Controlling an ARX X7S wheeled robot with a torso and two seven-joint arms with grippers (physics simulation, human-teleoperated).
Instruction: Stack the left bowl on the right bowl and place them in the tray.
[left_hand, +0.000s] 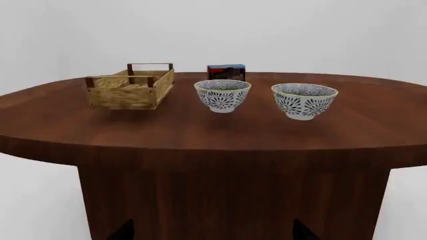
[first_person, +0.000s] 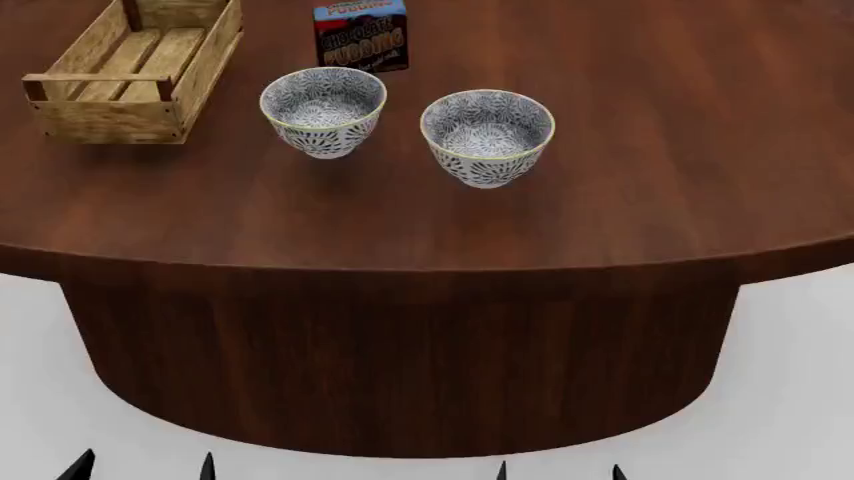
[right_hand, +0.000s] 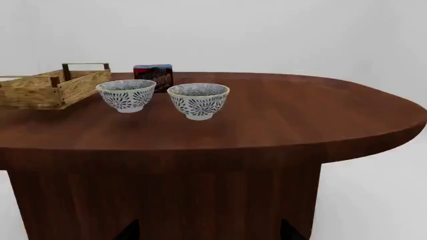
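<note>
Bowls, two of them, sit upright and side by side near the middle of a dark wooden table (first_person: 641, 200), close together but not touching. Both are white with a dark leaf-like pattern and a thin pale rim. The left bowl (first_person: 323, 110) stands slightly farther from the robot than the right bowl (first_person: 487, 135), and neither holds anything that I can make out.

To the left of the bowls lies the tray (first_person: 200, 70), a long light-wood crate with a slatted bottom, low plank sides and darker corner posts. It is near the left bowl but apart from it, and its far end runs out of the head view. Behind the left bowl, further from the robot, stands a chocolate pudding box (first_person: 360, 35), upright, blue and black with a red band, well clear of the bowls.

At the bottom edge of the head view a few dark pointed tips show below the table's rim, two on each side. They are too little to judge by, so I cannot tell whether either claw is released or clenched.
</note>
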